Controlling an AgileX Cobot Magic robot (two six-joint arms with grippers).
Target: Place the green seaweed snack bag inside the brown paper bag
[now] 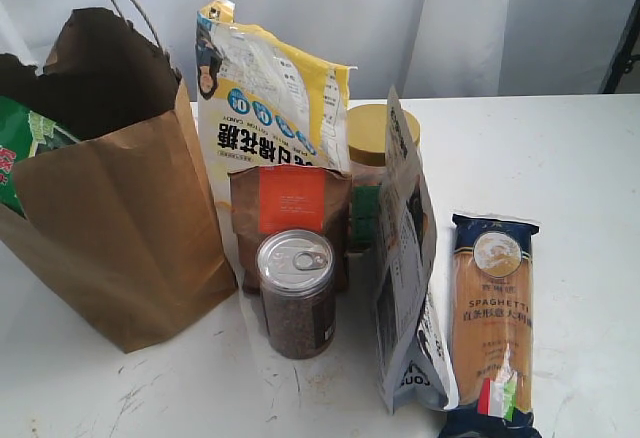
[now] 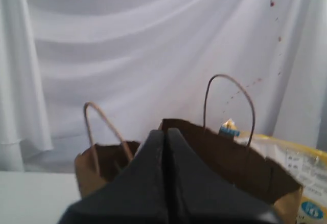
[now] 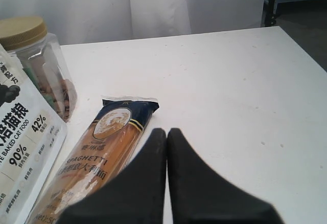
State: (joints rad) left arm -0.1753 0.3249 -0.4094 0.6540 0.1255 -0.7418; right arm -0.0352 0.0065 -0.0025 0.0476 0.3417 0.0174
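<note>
Exterior view: glossy green seaweed snack bag [image 1: 25, 143], perhaps overhanging creased brown paper bag [image 1: 120, 228], is risking toppling it; left gripper [image 2: 165, 134], right gripper [image 3: 166, 133] pressing together

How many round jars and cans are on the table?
2. The can with the silver lid stands in front of the small brown pouch. The jar with the yellow lid stands behind it, partly hidden. More could be hidden.

Candy bag [image 1: 268, 98], brown pouch [image 1: 290, 208], tin [image 1: 297, 298], jar [image 1: 372, 130], cat-food pouch [image 1: 405, 258] — spaghetti packet [image 1: 492, 318] alongside
</note>
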